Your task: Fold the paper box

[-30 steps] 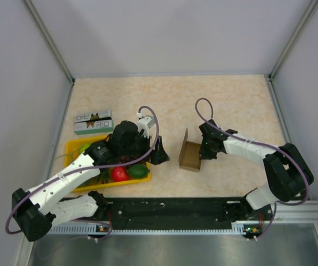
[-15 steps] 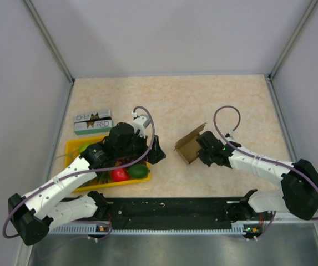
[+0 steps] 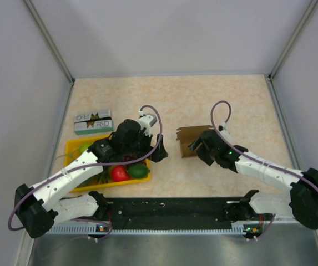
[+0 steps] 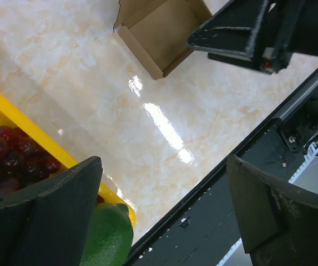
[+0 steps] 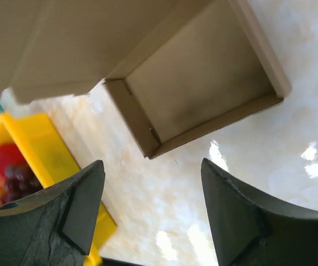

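Observation:
The paper box [image 3: 185, 136] is a small brown cardboard tray with an open lid flap, lying on the table near the middle. In the right wrist view its open inside [image 5: 203, 88] faces the camera, with the lid flap [image 5: 64, 39] at the upper left. My right gripper [image 3: 201, 146] [image 5: 152, 166] stands open just to the box's near right, and nothing is between its fingers. My left gripper [image 3: 159, 152] [image 4: 161, 166] is wide open and empty, over the yellow tray's right end and left of the box [image 4: 161, 33].
A yellow tray [image 3: 72, 147] [image 4: 14, 119] holds a red fruit [image 3: 119, 173], a green fruit [image 3: 138, 170] [image 4: 106, 235] and dark grapes [image 4: 14, 160]. A green-and-white carton [image 3: 93, 122] lies behind it. The black base rail [image 3: 175, 210] runs along the near edge.
My right gripper was shut on the box's wall and turned it on the table. It has now opened and let go, and the box rests on the table. The left arm barely moved.

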`<state>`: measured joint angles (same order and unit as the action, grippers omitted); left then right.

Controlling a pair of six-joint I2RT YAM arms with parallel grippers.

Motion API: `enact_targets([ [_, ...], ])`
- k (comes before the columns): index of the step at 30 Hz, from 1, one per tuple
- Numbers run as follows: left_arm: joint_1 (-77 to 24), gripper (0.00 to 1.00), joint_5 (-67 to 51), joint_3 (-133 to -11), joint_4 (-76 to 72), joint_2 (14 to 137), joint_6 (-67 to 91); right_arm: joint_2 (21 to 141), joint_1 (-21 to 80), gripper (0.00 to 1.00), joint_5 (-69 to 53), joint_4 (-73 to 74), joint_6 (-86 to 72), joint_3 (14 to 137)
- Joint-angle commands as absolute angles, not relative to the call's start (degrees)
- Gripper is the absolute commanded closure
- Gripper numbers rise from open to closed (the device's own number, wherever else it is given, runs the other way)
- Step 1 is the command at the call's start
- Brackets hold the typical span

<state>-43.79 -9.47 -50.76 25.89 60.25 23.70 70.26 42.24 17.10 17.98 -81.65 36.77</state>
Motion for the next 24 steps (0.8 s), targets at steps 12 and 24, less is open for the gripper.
enact_targets([
  [12, -43.42, 0.29, -5.78, -71.87, 25.40, 85.94, 8.45, 59.75, 9.60, 0.30, -24.32, 15.05, -16.00, 41.31],
  [24, -42.01, 0.44, -7.38, -77.96, 18.99, 99.75, 3.78, 76.55, 7.12, 0.51, -28.48, 9.06, -3.52, 48.34],
])
